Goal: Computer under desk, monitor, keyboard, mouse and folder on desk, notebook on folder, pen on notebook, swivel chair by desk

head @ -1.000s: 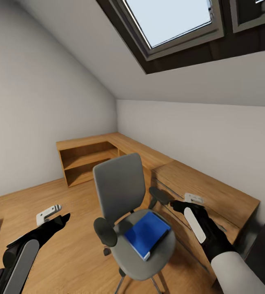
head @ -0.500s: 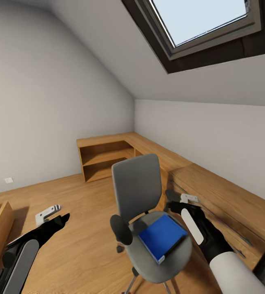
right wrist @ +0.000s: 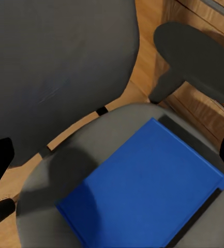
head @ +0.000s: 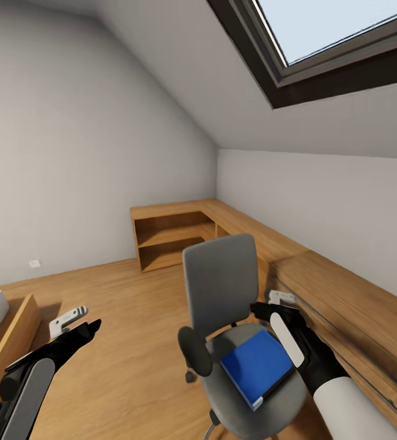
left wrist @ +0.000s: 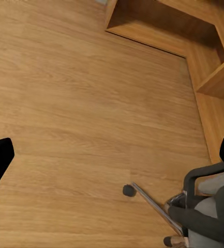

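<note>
The grey swivel chair [head: 219, 284] stands on the wooden floor beside the wooden chest, its back to the wall. The blue folder [head: 256, 365] lies flat on its seat [right wrist: 55, 191]; in the right wrist view the folder [right wrist: 143, 201] is close below the camera. My right gripper [head: 282, 299] hovers open just above the seat's far side, by the right armrest [right wrist: 199, 57], with nothing held. My left gripper [head: 70, 319] is open over bare floor, left of the chair; its wrist view catches the chrome chair base [left wrist: 155, 206]. The desk, monitor, keyboard, mouse, notebook, pen and computer are out of view.
A long wooden drawer chest [head: 339, 305] runs along the right wall into an open corner shelf [head: 167, 235]. A bed in a wooden frame [head: 5, 342] sits at the lower left. A sloped ceiling with a skylight [head: 339, 36] hangs overhead. Open floor [head: 131, 342] lies left of the chair.
The camera has turned left, so the whole picture has slid right: the dark object at the right edge is gone and the bed has come in. Both arms keep their pose.
</note>
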### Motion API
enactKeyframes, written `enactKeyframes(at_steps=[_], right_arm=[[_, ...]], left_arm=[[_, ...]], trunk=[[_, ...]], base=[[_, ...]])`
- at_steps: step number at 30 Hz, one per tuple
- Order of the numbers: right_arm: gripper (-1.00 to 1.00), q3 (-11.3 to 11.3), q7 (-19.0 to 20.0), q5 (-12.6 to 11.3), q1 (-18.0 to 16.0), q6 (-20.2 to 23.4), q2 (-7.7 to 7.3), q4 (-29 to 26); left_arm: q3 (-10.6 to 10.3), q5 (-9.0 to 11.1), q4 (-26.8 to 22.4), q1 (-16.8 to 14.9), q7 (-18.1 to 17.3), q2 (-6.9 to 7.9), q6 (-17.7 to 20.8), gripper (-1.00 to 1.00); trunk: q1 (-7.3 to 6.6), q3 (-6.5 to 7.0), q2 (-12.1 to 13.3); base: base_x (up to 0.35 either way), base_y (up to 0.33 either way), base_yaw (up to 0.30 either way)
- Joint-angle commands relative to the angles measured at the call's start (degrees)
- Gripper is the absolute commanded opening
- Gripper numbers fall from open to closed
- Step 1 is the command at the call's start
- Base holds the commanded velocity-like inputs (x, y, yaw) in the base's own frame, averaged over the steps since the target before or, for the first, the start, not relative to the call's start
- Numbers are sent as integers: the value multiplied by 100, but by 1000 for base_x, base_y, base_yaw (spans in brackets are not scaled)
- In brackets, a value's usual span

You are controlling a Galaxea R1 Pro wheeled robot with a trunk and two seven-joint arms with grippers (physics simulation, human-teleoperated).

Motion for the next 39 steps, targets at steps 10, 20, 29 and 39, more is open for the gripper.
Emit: enactKeyframes(at_steps=[10, 20, 29, 39], right_arm=[[100, 42, -55, -64, 17, 1, -8, -5], [100, 75, -34, -75, 21, 10, -1, -13], [100, 73, -32, -80, 21, 15, -7, -15], [100, 77, -33, -78, 21, 13, -8, -14]], left_arm=[[22, 67, -18, -5, 48, -9, 17, 100], [212, 85, -34, -5, 59, -26, 17, 100], [313, 96, -42, -5, 60, -35, 1, 100], [319, 96, -42, -5, 60, -35, -2, 100]], trunk=[[3, -7, -4], [91, -79, -164], [289, -241, -525], [508, -420, -926]], base=[[113, 0, 7], [8, 0, 0], [0, 0, 0], [0, 0, 0]])
